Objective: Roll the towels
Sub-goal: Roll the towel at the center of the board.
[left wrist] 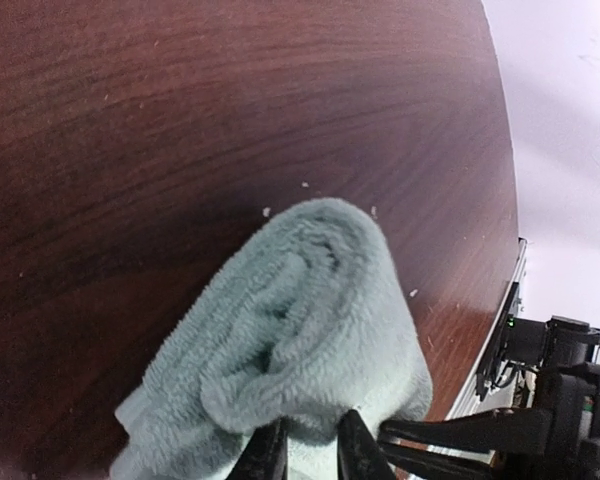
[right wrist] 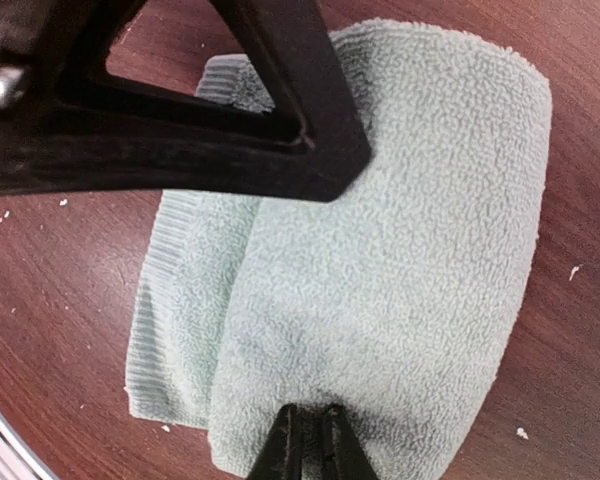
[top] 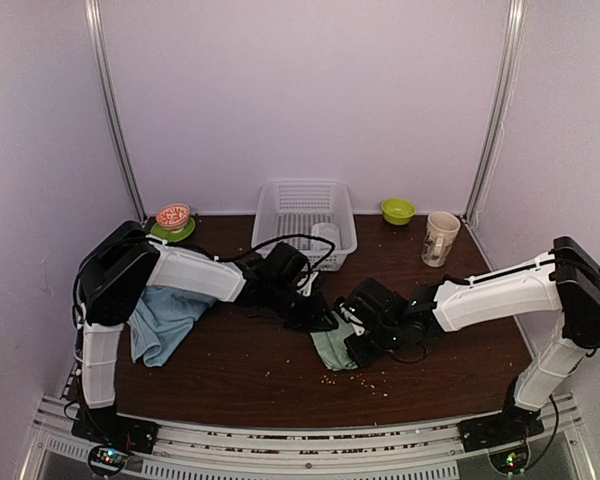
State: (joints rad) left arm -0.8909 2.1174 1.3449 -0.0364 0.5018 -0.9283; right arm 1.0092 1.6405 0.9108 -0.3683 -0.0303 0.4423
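The pale green towel (top: 331, 351) lies partly rolled at the table's middle, its loose ribbed edge (right wrist: 175, 300) still flat on the wood. My left gripper (top: 318, 318) pinches a fold at the roll's end (left wrist: 310, 435), jaws narrowly apart on cloth. The right gripper (top: 352, 345) meets the towel (right wrist: 380, 250) from the other side, and its fingertips (right wrist: 310, 412) are pressed together into the pile. No panda patch shows. At the left lies the light blue towel (top: 165, 320), crumpled under my left arm. A greyish-white towel (top: 325, 238) sits rolled in the basket.
The white lattice basket (top: 280, 195) stands at the back centre. A green plate with a red bowl (top: 173, 220) is at back left, a green bowl (top: 397, 210) and a beige cup (top: 440, 238) at back right. Crumbs dot the wood near the front.
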